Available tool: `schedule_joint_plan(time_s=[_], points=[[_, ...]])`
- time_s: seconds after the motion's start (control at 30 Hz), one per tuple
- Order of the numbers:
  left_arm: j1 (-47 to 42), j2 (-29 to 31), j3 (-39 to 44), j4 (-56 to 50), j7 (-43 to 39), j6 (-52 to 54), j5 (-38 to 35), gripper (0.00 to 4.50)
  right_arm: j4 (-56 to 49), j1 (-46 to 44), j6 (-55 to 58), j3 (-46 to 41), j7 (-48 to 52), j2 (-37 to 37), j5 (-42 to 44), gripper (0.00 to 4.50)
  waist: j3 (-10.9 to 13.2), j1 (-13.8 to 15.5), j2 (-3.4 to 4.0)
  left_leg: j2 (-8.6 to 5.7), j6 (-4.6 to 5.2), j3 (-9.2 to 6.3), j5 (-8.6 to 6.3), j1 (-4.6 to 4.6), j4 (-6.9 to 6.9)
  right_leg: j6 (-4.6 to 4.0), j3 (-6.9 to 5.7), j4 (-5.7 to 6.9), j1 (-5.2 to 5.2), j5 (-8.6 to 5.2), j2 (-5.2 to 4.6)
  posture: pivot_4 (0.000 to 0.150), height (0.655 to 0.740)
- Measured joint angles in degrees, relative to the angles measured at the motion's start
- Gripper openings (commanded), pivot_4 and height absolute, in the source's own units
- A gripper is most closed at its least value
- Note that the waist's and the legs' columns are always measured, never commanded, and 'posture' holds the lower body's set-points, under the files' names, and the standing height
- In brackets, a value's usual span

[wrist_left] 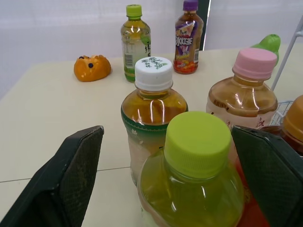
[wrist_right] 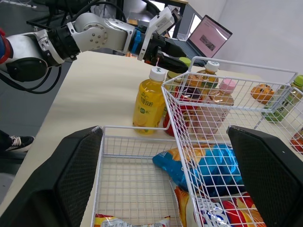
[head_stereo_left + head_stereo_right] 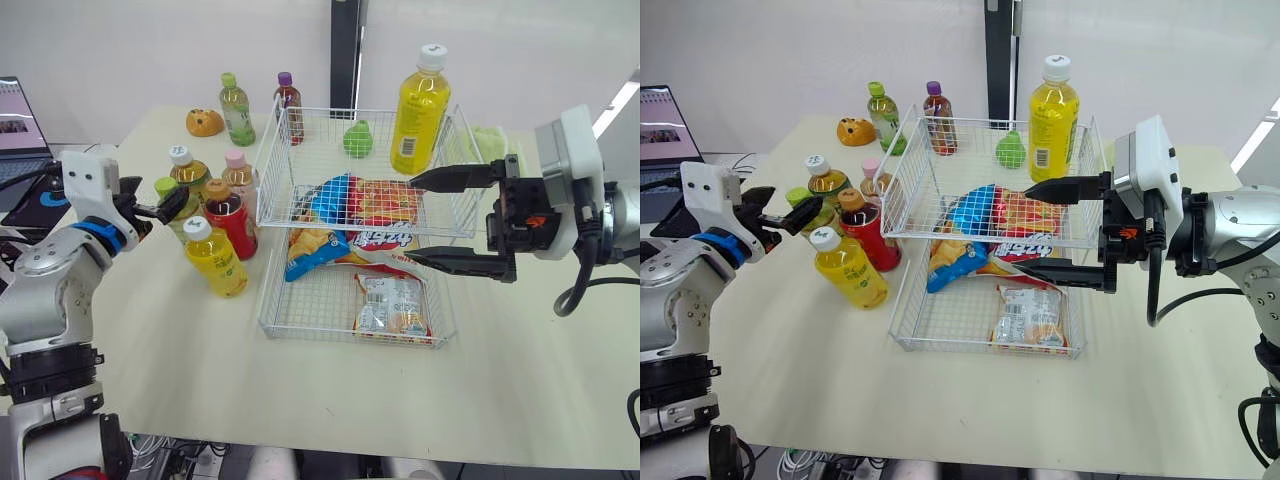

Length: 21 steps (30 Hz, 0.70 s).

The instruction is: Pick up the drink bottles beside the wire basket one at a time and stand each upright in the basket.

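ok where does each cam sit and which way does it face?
Left eye, right eye: head stereo pair, looking forward and down on table and wire basket; both arms, left pincer and right pincer open.
Left wrist: wrist-mounted, looking along its fingers at the green-capped bottle between them.
Right wrist: wrist-mounted, looking across the basket toward the left arm.
Shared: head and right wrist both catch the small yellow bottle.

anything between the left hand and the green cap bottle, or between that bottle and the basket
Nothing visible stands between the left hand and the green-capped bottle; its open fingers flank the cap. Toward the wire basket, the red bottle and the pink-capped bottle stand in the way, so it likely has to go up and over them.
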Motion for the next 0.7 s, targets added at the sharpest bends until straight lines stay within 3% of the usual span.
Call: schedule_joint_plan(time_s=[0.2,0.53,0.7], points=[[-1.91,-0.10,-2.01,2.70,-1.28,-1.16,0.14,4.48,-0.05,0.00,0.16,-0.04,-0.65,0.00,0.68,4.50,0.00,0.04,0.00,0.00,0.00,0.00,0.00,-0.01,0.00,0.00,-0.01,-0.02,0.00,0.00,0.00,0.150,0.7155],[-3.97,-0.12,-4.08,5.68,-2.83,-3.88,1.17,1.38,-0.07,-0.01,0.65,-0.04,-1.29,0.00,0.82,4.50,0.00,-0.01,0.00,0.00,0.00,0.00,0.00,-0.02,-0.01,0.00,-0.01,-0.04,0.00,0.00,0.00,0.150,0.7155],[-2.57,-0.12,-3.51,4.10,-3.09,-4.14,0.67,1.38,-0.17,0.00,1.02,-0.15,-1.92,-0.01,0.81,4.50,0.00,-0.11,0.01,0.01,0.00,0.01,0.00,-0.02,-0.02,0.00,0.00,-0.05,-0.01,0.00,0.00,0.150,0.7155]])
